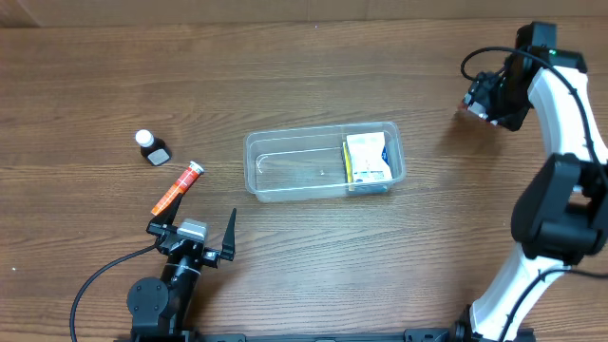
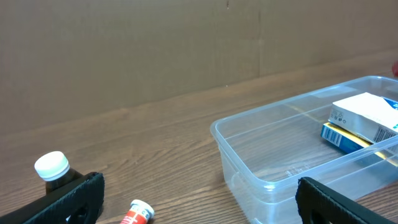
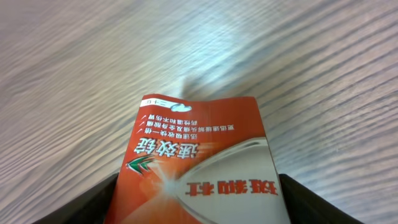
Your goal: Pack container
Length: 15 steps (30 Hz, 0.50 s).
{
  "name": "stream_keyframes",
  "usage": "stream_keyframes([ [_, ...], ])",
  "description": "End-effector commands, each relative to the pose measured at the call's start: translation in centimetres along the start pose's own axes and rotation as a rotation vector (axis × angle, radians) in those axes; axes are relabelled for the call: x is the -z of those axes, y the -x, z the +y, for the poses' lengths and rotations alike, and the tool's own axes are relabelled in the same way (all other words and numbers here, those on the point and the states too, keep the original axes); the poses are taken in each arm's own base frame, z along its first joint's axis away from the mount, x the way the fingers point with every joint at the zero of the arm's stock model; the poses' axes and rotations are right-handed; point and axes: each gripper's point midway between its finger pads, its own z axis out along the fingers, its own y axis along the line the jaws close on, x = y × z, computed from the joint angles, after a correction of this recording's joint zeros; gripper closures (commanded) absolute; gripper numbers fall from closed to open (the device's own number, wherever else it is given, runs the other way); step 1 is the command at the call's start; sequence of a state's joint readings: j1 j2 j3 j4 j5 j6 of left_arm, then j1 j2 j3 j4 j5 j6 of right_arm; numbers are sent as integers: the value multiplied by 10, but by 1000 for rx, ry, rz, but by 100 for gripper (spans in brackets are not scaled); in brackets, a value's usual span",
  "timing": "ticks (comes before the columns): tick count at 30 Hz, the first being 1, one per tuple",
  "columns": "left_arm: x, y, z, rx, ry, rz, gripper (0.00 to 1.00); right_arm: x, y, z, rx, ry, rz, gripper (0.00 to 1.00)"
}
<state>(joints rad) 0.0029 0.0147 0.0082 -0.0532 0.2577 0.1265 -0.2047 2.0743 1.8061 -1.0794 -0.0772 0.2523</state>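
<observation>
Your right gripper (image 1: 475, 99) is well to the right of the container and a little farther back. Its two dark fingers pinch a red carton (image 3: 199, 149) printed with white Chinese characters. The carton is glossy card with a bent top edge. The step in hand looks to be bringing it to the container (image 1: 323, 161), a clear plastic rectangular bin with rounded corners and a raised rim that lies lengthwise at the middle of the wood-grain table (image 1: 285, 57). To do it well, carry the carton high enough to clear the rim, square it to the bin walls, and lower it onto the bare left part of the floor before you let go. Thin card likely dents, so squeeze no harder than needed. A white and blue box (image 1: 368, 160) lies on a blue and yellow one at the container's right end. Your left gripper (image 1: 193, 220) sits in front of the container's left end, fingers spread wide and holding nothing. Left of the container and apart from it lie an orange tube with a white cap (image 1: 178, 188) and a small dark bottle with a round white cap (image 1: 152, 147).
</observation>
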Motion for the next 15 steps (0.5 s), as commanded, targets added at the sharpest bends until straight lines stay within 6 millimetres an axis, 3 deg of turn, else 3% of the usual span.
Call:
stream_keyframes([
  [1,1,1,4,-10,17,-6,0,68,2,47,135,95,-129,23],
  [4,1,1,4,-10,17,-6,0,80,-6,61,163,118,-134,23],
  [7,1,1,4,-10,17,-6,0,85,-25,75,201,127,-96,24],
  [9,1,1,4,-10,17,-6,0,98,-36,91,241,146,-106,24],
  [13,1,1,4,-10,17,-6,0,143,-69,126,335,209,-149,24],
  [14,1,1,4,-10,17,-6,0,167,-91,139,385,243,-165,24],
  [15,1,1,4,-10,17,-6,0,176,-99,143,396,254,-166,24],
])
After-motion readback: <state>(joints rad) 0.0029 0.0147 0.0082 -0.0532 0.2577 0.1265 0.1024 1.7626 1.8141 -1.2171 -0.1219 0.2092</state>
